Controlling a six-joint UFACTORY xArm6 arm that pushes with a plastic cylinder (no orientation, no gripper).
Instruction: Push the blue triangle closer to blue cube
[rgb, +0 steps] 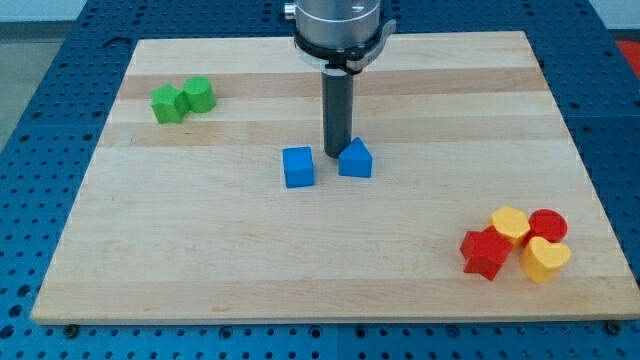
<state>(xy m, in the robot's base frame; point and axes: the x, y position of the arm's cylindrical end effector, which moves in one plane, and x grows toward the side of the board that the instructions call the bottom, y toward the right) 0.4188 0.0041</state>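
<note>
The blue triangle (355, 159) sits near the middle of the wooden board (250, 260). The blue cube (298, 167) lies a short way to its left, with a small gap between them. My tip (335, 153) stands just behind that gap, touching or nearly touching the triangle's upper left side. The rod rises straight up to the arm's grey head at the view's top.
A green star (168, 103) and a green cylinder (199, 94) sit together at the view's upper left. A red star (484, 252), a yellow block (510, 224), a red cylinder (547, 225) and a yellow heart (545, 259) cluster at the lower right.
</note>
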